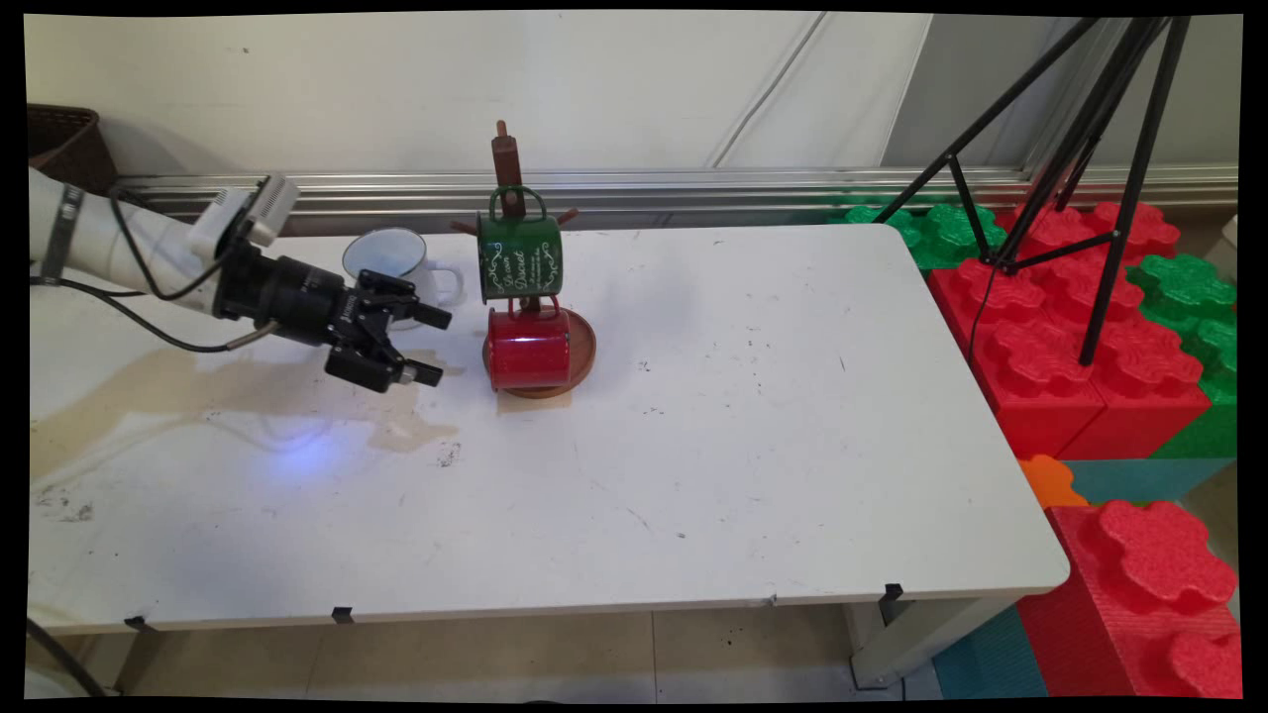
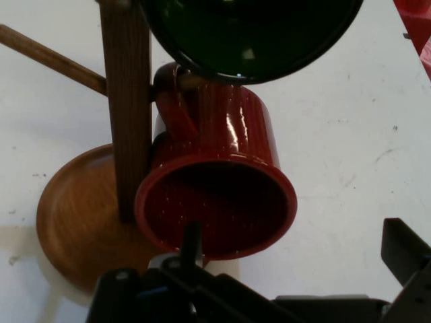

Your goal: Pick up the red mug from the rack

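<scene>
Red mug [image 1: 529, 347] hangs just beyond the spread gripper [image 1: 428, 345]

Red mug [image 1: 528, 349], green mug [image 1: 519, 256]

Arm reaches in low from left, nearly horizontal; claw [image 1: 434, 345] points right, fingers spread apart, holding nothing.

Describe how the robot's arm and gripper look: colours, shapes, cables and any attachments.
The arm is a white, rounded tube with a grey band. Thin black cables loop loosely beside it. A small white box sits on the wrist. The gripper is all black: a cylindrical wrist, angular linkage and two blunt jaws.
</scene>
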`<state>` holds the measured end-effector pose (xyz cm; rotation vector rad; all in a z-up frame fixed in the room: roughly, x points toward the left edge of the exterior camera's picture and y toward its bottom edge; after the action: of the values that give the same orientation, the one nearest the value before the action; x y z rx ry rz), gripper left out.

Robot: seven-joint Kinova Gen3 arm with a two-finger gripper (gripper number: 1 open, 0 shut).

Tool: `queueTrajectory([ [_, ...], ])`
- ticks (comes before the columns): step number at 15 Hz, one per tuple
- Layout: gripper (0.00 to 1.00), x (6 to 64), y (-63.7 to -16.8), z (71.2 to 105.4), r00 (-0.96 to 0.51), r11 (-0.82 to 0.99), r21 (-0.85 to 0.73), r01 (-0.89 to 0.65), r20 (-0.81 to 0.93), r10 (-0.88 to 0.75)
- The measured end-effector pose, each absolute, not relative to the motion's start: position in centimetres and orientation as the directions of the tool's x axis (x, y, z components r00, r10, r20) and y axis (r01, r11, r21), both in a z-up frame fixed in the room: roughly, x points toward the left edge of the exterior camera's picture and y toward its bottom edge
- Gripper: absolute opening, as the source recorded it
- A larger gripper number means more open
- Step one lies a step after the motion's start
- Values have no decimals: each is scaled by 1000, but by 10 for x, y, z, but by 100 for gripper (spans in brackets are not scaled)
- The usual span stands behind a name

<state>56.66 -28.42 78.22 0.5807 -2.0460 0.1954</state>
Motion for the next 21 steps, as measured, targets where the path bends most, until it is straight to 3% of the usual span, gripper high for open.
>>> queueTrajectory([
  [21, 100, 521, -314, 741, -296, 848, 189, -495, 881, -369],
])
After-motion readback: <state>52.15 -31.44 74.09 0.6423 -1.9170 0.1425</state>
